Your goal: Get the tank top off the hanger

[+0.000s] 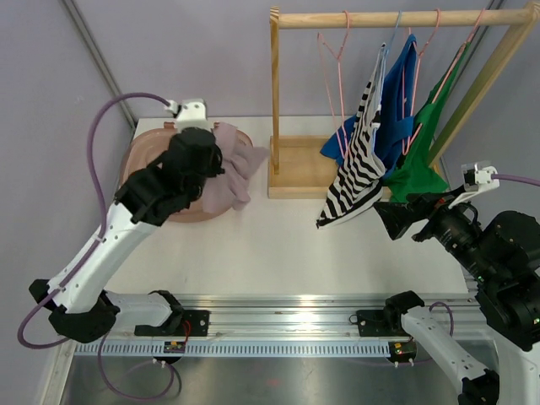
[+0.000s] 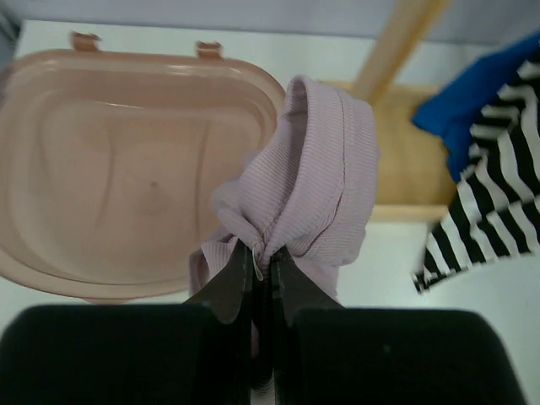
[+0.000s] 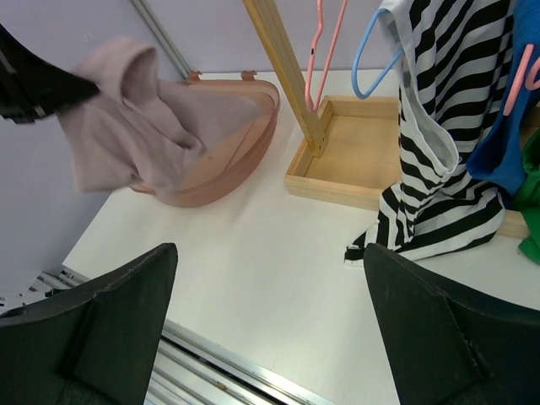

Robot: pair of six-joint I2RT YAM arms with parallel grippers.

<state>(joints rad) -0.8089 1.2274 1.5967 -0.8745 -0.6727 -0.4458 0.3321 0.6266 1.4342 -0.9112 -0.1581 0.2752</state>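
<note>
Far left of the rack (image 1: 274,101), a pink bin (image 1: 135,164) sits on the table (image 1: 253,245), its open side up. The left gripper (image 2: 263,266) hangs above the bin's rack-side rim. Its jaws are clenched on a bunched fold of the tank top (image 2: 325,169), with only a thin seam of cloth showing between them. The tank top is mauve and ribbed and is off any hanger. It droops from the jaws over the bin's rim toward the rack, between the bin and the rack's left post. Whether its lower edge touches the bin cannot be told.

The rack is wooden, with a tray base (image 1: 299,169) and a top bar. Just right of its left post, an empty pink hanger (image 1: 337,76) hangs from the bar. Next along the bar is a blue hanger (image 3: 371,59) carrying a striped top (image 1: 359,160), black and white. The top's hem falls past the front edge of the tray toward the table. Further right on the bar hangs a blue garment (image 1: 396,101), then a green one (image 1: 422,160), each on a pink hanger and pressed against its neighbour.

In front of the rack's right end, the right gripper (image 3: 270,253) hovers over the table. Its jaws are spread wide and grasp nothing, and they point toward the striped hem but stay clear of it.
</note>
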